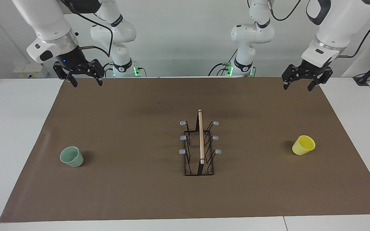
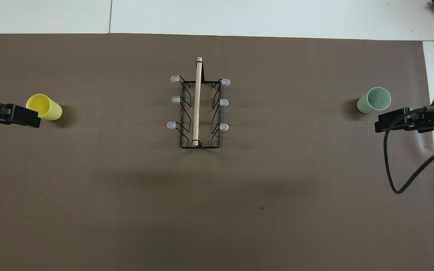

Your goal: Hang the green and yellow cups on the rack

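The rack (image 1: 200,145) (image 2: 197,109), black wire with a light wooden top bar, stands mid-table with all its grey-tipped prongs bare. The yellow cup (image 1: 303,145) (image 2: 45,107) stands mouth up toward the left arm's end. The green cup (image 1: 71,156) (image 2: 374,100) stands mouth up toward the right arm's end. My left gripper (image 1: 297,88) (image 2: 18,116) hangs open and empty, high over the mat at its own end. My right gripper (image 1: 87,83) (image 2: 395,122) hangs open and empty over the mat's other end. Neither touches a cup.
A brown mat (image 1: 140,192) covers most of the white table (image 1: 11,128), and the rack and both cups stand on it. A black cable (image 2: 390,165) loops down from the right arm over the mat's edge.
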### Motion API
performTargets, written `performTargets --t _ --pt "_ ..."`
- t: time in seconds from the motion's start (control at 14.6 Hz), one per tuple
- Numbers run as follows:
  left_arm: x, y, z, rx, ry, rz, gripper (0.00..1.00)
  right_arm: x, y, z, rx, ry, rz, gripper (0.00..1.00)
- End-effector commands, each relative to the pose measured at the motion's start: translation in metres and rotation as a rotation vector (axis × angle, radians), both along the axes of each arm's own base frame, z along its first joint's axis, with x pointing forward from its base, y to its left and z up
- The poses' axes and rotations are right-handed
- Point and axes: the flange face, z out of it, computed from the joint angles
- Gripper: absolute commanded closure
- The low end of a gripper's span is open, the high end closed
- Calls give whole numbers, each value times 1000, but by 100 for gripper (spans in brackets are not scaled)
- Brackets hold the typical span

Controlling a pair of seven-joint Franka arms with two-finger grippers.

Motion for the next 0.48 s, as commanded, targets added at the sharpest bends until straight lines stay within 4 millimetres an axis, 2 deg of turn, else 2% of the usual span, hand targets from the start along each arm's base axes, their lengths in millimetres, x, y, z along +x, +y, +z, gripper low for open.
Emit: performTargets --t 0.0,0.41 --pt "-5 2 3 -3 -10 11 0 3 3 3 4 3 -19 0" --pt "-10 0 0 -3 10 7 0 3 2 3 4 2 -20 0"
